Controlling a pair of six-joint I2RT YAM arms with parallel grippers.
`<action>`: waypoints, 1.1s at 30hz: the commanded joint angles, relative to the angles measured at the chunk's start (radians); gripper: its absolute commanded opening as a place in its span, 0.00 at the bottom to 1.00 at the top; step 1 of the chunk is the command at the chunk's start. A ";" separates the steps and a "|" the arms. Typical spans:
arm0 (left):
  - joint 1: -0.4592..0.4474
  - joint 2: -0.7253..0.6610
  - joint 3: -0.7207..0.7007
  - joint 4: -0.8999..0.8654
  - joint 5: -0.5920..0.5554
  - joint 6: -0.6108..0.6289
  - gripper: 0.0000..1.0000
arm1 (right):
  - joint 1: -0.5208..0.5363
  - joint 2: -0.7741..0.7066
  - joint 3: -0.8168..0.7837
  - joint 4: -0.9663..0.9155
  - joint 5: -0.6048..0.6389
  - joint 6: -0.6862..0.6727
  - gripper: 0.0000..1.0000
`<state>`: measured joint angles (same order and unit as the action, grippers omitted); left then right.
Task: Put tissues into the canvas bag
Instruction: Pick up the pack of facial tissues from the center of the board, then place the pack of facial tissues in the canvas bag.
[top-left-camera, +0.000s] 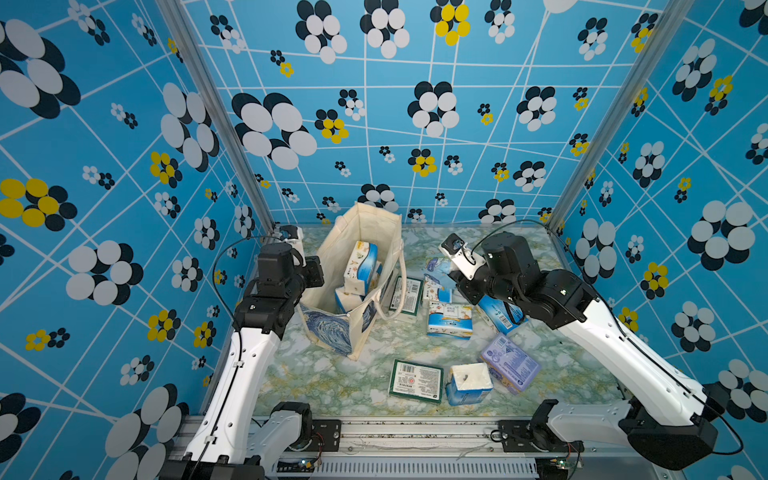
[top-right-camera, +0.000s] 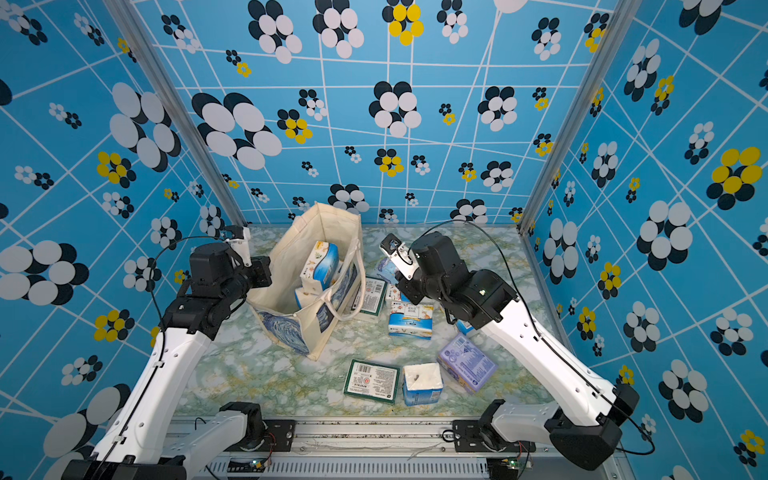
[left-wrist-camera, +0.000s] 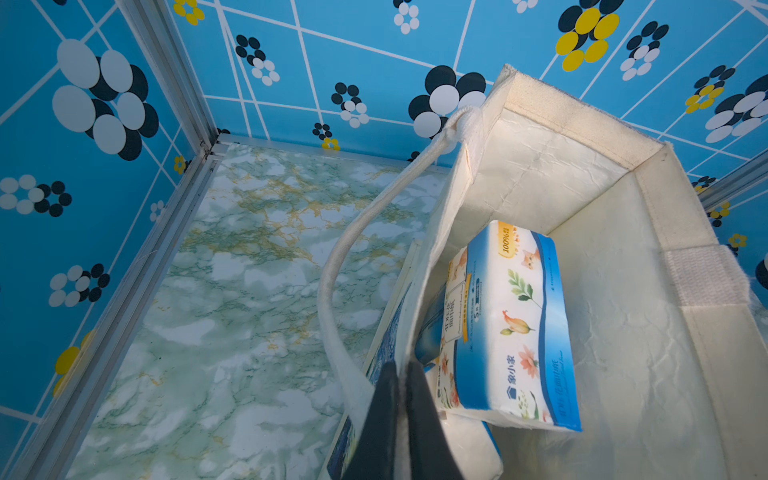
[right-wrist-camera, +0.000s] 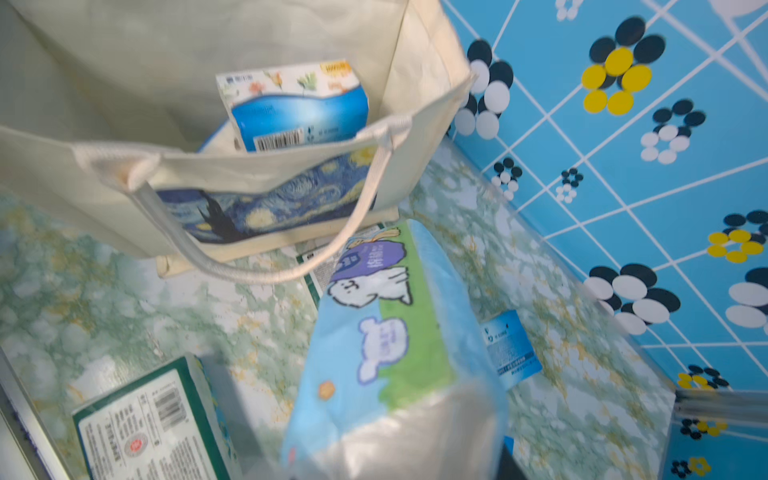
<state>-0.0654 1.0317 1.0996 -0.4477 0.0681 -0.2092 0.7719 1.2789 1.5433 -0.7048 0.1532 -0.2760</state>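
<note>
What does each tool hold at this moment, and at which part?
Left tool: the canvas bag, pinched at its side rim near a handle. Right tool: apparently a pale blue tissue pack, by one end.

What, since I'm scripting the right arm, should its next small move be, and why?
Probably lift the cartoon pack over the open canvas bag: the right gripper seems closed on it, and the left gripper pinches the bag's rim, holding it open.
</note>
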 joint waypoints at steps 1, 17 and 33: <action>0.007 -0.022 0.010 -0.012 0.018 -0.004 0.00 | 0.000 0.038 0.088 0.255 -0.137 0.051 0.24; 0.004 -0.016 0.032 0.018 0.018 -0.034 0.00 | 0.085 0.542 0.564 0.118 -0.496 0.240 0.24; -0.004 -0.019 0.046 0.063 0.009 -0.054 0.00 | 0.203 1.072 1.298 -0.581 -0.357 0.086 0.26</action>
<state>-0.0658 1.0317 1.1015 -0.4393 0.0788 -0.2478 0.9733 2.3108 2.7922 -1.1500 -0.2371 -0.1574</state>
